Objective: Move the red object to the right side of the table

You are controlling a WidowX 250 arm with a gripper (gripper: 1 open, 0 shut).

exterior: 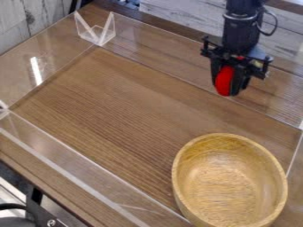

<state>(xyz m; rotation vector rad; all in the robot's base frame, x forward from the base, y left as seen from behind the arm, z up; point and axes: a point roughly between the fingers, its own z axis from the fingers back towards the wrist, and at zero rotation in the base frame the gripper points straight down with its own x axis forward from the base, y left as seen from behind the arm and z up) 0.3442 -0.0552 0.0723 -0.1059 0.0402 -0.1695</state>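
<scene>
1. Brown wood-grain tabletop (106, 106) fills most of the frame.
2. Lower right: round wooden bowl (231, 188), nothing in it.
3. Upper right: end effector (229, 82) pointing down, pinching the red object (225, 81), lifted off the tabletop.

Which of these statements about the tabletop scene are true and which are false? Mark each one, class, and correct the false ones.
1. The gripper is shut on the red strawberry-like toy. True.
2. The red toy lies inside the wooden bowl. False: the bowl is empty, and the toy is held between the gripper's fingers, beyond the bowl toward the table's far edge.
3. The gripper points down at the table. True.
4. The wooden bowl is tipped on its side. False: it sits upright with its opening facing up.
5. The bowl sits nearer the camera than the gripper. True.
</scene>
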